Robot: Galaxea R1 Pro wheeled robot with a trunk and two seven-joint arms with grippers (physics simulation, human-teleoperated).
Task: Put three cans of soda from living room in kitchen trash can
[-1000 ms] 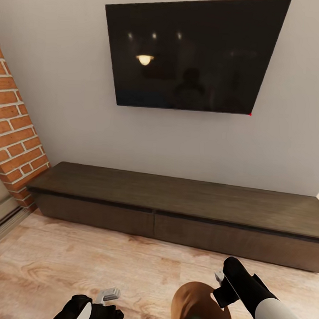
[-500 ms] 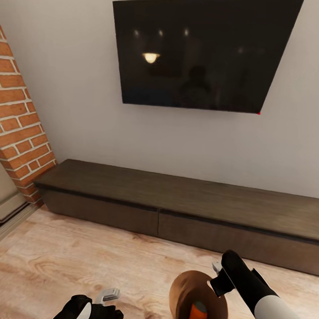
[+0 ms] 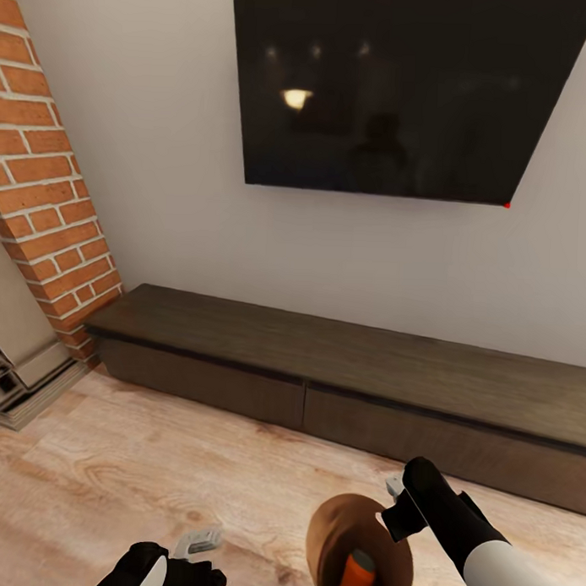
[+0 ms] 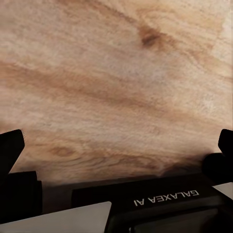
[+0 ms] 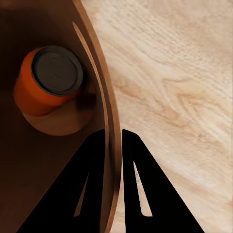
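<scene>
View swings left past TV (image 3: 401, 94); right end effector (image 5: 112, 138) still clamps bin (image 5: 104, 111) rim, 1 can (image 5: 48, 82) inside; left end effector (image 4: 116, 145) spread, empty.

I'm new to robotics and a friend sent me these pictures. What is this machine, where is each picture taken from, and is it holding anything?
It is a simulated wheeled robot with two arms, steered by a person. The big picture comes from a camera on its head, looking forward and down: you see a wall TV, a long low cabinet, a brick chimney and wood floor.

The other two pictures come from cameras near each gripper. The right gripper is pinching the rim of a bin, one finger inside and one outside, so the robot is carrying the bin. An orange can with a grey top stands inside it.

The left gripper holds nothing; its fingers are spread wide over bare floor.
</scene>
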